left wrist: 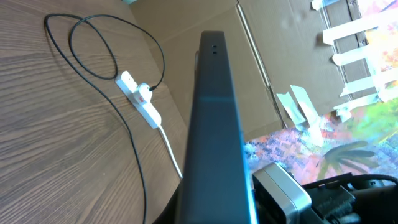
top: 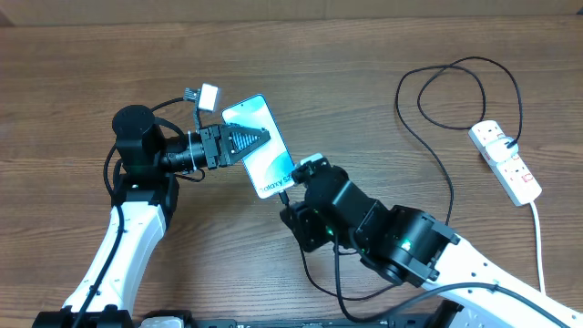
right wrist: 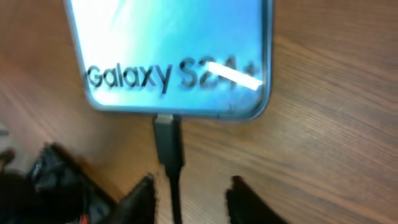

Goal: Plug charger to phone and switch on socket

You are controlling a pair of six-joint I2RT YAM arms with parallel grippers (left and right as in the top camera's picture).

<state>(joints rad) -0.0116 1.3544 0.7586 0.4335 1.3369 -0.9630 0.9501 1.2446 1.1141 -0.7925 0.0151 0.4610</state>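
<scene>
The phone (top: 262, 155) is held tilted above the table, its light blue screen reading "Galaxy S24+" (right wrist: 174, 50). My left gripper (top: 249, 138) is shut on its upper half; in the left wrist view it shows edge-on (left wrist: 214, 118). The charger's connector tip (right wrist: 168, 140) sits in the phone's bottom port. My right gripper (right wrist: 193, 198) is open just below it, and the thin black cable (right wrist: 176, 199) runs between the fingers untouched. The cable loops (top: 455, 91) to a white plug (top: 511, 144) in the white socket strip (top: 506, 162), which also shows in the left wrist view (left wrist: 140, 96).
The strip's thick white cord (top: 537, 237) runs toward the table's front right edge. A cardboard wall with white tape (left wrist: 292, 56) stands beyond the far edge. My right arm (top: 392, 237) lies across the front middle of the wooden table (top: 82, 73).
</scene>
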